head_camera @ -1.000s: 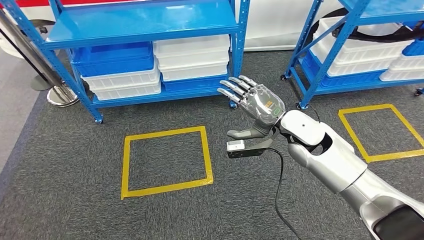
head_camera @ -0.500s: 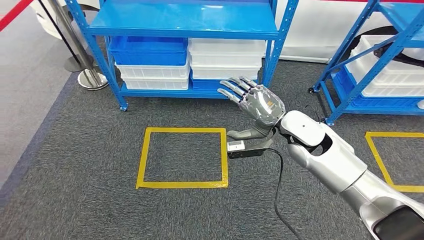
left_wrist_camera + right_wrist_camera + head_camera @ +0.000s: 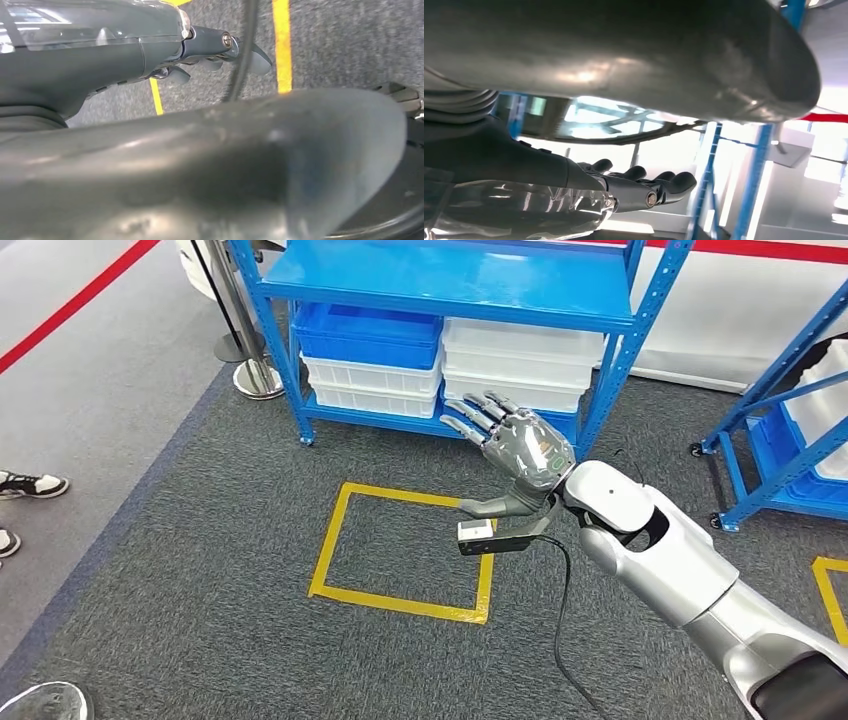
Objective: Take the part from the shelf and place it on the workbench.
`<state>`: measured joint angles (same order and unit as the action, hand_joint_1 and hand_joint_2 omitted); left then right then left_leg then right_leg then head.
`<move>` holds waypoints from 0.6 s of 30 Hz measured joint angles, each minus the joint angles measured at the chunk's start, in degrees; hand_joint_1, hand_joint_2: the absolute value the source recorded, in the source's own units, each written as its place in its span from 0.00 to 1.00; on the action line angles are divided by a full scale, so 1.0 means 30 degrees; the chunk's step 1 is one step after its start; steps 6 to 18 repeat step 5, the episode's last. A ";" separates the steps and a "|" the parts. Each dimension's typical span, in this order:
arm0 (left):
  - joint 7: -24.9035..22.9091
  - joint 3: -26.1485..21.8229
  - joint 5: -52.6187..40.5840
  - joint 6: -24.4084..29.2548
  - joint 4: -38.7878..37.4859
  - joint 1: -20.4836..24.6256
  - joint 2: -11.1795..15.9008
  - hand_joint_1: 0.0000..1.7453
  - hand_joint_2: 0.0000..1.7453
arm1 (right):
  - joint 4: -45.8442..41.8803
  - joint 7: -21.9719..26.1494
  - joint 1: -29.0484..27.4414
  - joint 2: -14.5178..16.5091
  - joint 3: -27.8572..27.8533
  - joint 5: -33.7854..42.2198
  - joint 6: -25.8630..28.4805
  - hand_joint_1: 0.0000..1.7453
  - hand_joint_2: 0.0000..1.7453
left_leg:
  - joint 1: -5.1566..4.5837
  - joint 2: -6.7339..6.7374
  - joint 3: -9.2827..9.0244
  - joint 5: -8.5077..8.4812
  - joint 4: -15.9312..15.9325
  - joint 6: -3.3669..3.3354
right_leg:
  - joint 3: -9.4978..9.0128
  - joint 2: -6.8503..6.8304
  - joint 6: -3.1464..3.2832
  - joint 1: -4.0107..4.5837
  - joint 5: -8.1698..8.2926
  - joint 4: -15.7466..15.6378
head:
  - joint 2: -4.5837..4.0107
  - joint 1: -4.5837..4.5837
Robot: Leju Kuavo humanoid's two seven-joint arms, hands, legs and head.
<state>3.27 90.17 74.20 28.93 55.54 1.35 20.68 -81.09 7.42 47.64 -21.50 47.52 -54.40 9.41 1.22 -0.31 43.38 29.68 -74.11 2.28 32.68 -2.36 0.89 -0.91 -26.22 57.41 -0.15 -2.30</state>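
On the lower level of the blue shelf, ahead of the robot, stand stacked plastic bins: a blue bin over white ones on one side, a stack of white bins on the other. The part is presumably inside one of them; no loose part shows, so which bin holds it cannot be told. If a whole bin is what gets carried, it looks like rigid, smooth moulded plastic, probably light when empty but with unknown weight inside, and rather slick. The rolled rim along a long edge seems the safest place to hook fingers under, since the flat walls offer little purchase.

The right hand hangs in the air in front of the shelf, well short of the bins, fingers spread and straight, thumb out to the side, holding and touching nothing. Below it the yellow taped square marks the grey carpet. The left hand hangs over the carpet; its fingers are spread open with nothing in them.
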 joint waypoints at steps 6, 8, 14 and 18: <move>-0.0144 0.0000 -0.0097 0.0029 0.0000 -0.0024 0.0000 0.00 0.00 | 0.0012 -0.0004 -0.0022 0.0006 -0.0026 0.0120 0.0065 0.00 0.00 | 0.0025 0.0396 -0.2641 -0.1955 0.4773 -0.0139 | -0.0063 -0.0531 -0.0435 0.0058 -0.0315 0.0275 | 0.0000 0.0004; -0.0144 0.0000 -0.0097 0.0029 0.0000 -0.0024 0.0000 0.00 0.00 | 0.0012 -0.0004 -0.0022 0.0006 -0.0026 0.0120 0.0065 0.00 0.00 | 0.0025 0.0396 -0.2641 -0.1955 0.4773 -0.0139 | -0.0063 -0.0531 -0.0435 0.0058 -0.0315 0.0275 | 0.0000 0.0004; -0.0144 0.0000 -0.0097 0.0029 0.0000 -0.0024 0.0000 0.00 0.00 | 0.0012 -0.0004 -0.0022 0.0006 -0.0026 0.0120 0.0065 0.00 0.00 | 0.0025 0.0396 -0.2641 -0.1955 0.4773 -0.0139 | -0.0063 -0.0531 -0.0435 0.0058 -0.0315 0.0275 | 0.0000 0.0004; -0.0144 0.0000 -0.0097 0.0029 0.0000 -0.0024 0.0000 0.00 0.00 | 0.0012 -0.0004 -0.0022 0.0006 -0.0026 0.0120 0.0065 0.00 0.00 | 0.0025 0.0396 -0.2641 -0.1955 0.4773 -0.0139 | -0.0063 -0.0531 -0.0435 0.0058 -0.0315 0.0275 | 0.0000 0.0004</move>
